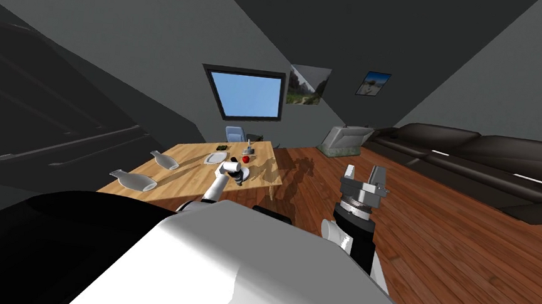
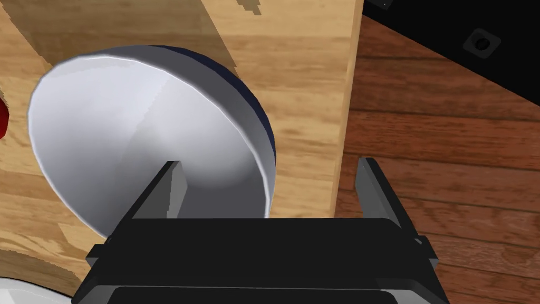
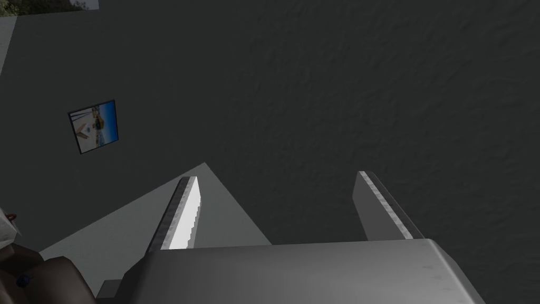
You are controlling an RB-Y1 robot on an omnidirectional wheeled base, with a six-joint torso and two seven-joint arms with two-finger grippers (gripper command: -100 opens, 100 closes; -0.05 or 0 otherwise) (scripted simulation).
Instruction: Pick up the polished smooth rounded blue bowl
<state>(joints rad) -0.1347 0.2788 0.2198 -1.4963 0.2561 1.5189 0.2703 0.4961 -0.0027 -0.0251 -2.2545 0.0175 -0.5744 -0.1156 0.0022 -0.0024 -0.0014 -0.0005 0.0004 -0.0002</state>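
The bowl [image 2: 132, 121] is white inside and dark blue outside. It sits on the wooden table [image 2: 306, 79] close to the table's edge. My left gripper [image 2: 269, 164] is open and straddles the bowl's rim: one finger [image 2: 169, 190] is inside the bowl, the other [image 2: 374, 184] is outside it, over the floor past the table edge. In the head view the left gripper [image 1: 233, 169] hangs over the bowl [image 1: 243, 174] near the table's right side. My right gripper [image 1: 364, 179] is raised over the floor, open and holding nothing.
A small red object [image 1: 245, 159] lies just beyond the bowl. White dishes [image 1: 165, 160] [image 1: 134, 180] and a plate [image 1: 215, 158] sit further left on the table. A blue chair [image 1: 235, 134] stands behind it. A dark sofa [image 1: 483, 160] lines the right wall.
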